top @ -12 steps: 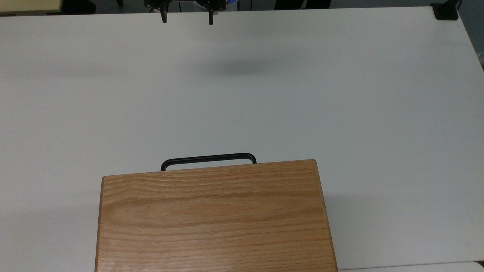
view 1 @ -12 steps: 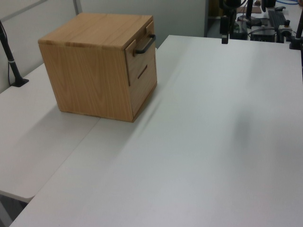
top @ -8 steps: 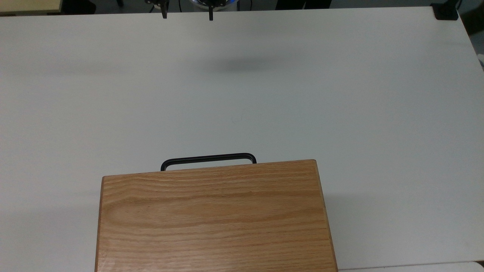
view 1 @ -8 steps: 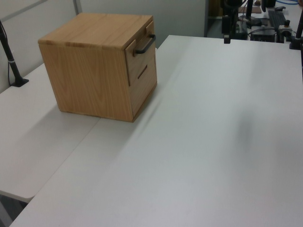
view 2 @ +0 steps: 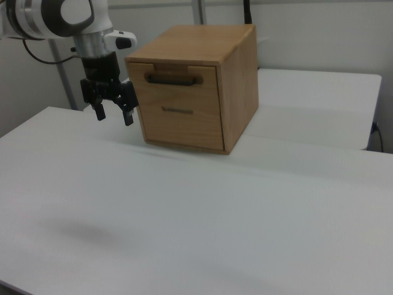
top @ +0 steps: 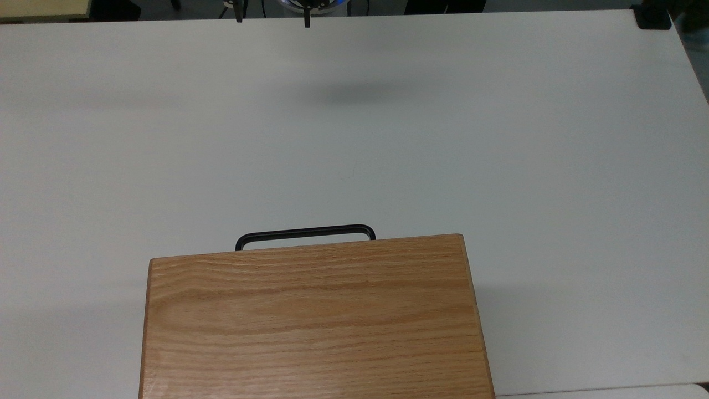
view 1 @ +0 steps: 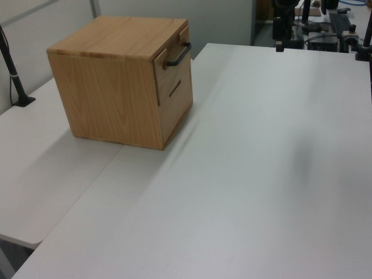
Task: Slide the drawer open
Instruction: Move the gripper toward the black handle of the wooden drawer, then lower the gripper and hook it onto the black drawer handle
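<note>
Top view: the black two-finger gripper (top: 271,16) hangs at the far edge of the white table (top: 498,138), its two fingertips set well apart, so it is open and holds nothing; a soft dark shadow lies on the table just below it in the picture. Well apart from the gripper, toward the top view's bottom edge, stands the light oak cabinet with a broad grained top (top: 310,321), and the slim black metal bar handle (top: 304,231) of the light oak drawer pokes out past the cabinet's edge on the side facing the gripper. Left view: the gripper (view 1: 279,46) is at the far upper right, above the table's far end, and the cabinet (view 1: 110,99) sits far from it toward the left view's left, with the drawer (view 1: 174,55) in the top slot, its front panel standing slightly proud of the cabinet face and the handle across it. Right view: the gripper (view 2: 113,114), below the white and black arm (view 2: 55,15), hovers with fingers spread just to the right view's left of the cabinet, at about the height of the lower drawer front with a narrow slot (view 2: 178,126); the top drawer (view 2: 175,78) lies up and to the right of the fingertips, not touched by them.
</note>
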Robot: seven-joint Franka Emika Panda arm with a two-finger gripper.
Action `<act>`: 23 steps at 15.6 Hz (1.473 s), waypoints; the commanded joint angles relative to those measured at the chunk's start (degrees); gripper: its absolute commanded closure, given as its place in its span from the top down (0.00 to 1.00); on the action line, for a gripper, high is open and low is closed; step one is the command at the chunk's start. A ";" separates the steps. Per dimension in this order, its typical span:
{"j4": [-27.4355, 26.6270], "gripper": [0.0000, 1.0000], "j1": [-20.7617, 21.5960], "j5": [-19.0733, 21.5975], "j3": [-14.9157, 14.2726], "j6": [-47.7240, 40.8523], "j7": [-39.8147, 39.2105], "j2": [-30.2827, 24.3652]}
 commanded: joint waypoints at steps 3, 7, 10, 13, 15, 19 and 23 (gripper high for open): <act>0.88 1.00 0.46 -0.09 -0.09 1.60 13.88 2.28; 0.88 1.00 0.37 2.02 -0.09 8.81 31.45 3.16; 0.88 1.00 0.29 5.70 -0.27 15.47 42.53 3.95; 0.88 1.00 0.29 6.86 -0.36 24.09 54.74 5.88; 0.88 1.00 0.37 6.86 -0.36 30.32 62.13 7.29; 0.97 0.96 0.46 6.68 -0.36 42.28 73.31 10.71; 1.05 0.86 0.81 6.51 -0.18 54.06 79.64 13.79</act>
